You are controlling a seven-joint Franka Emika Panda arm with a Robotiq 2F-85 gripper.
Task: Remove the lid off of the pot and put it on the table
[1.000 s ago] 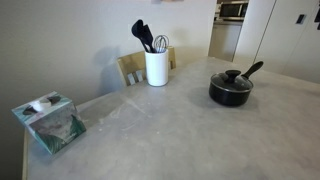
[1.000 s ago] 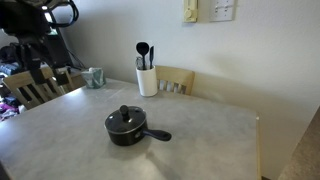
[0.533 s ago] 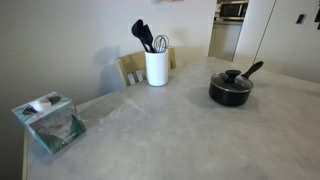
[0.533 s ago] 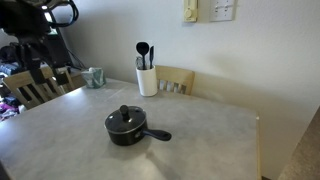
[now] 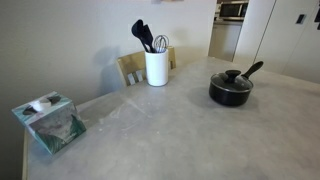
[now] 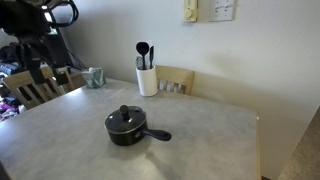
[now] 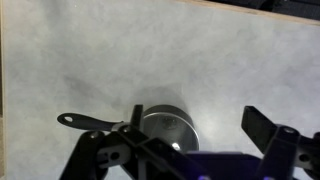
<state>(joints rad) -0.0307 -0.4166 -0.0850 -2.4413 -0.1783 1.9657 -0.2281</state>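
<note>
Tabletop (image 5: 150,135), large, light grey, stone-look with faint mottling, carries everything here. Small black saucepan pot (image 5: 230,93) with a long handle angled upward stands on it, well apart from the other items. Round clear glass lid (image 5: 231,81) with metal rim sits fully on the pot, small black knob (image 5: 233,73) up and untouched. Tool (image 7: 190,160) shows in the wrist view: fingers spread wide, holding nothing, hanging above the pot with the lid in frame between them, not touching. Judgement: task not started. Left to do: descend, pinch the knob, lift the lid, set it on bare tabletop beside the pot.

Surface looks flat and matte, with plenty of free room around the pot. Room: plain pale wall (image 6: 250,60) behind, wooden chair (image 6: 176,79) pushed against the far edge, white cylindrical utensil holder (image 6: 147,80) with dark utensils near that edge, teal patterned tissue box (image 5: 50,122) toward a corner.
</note>
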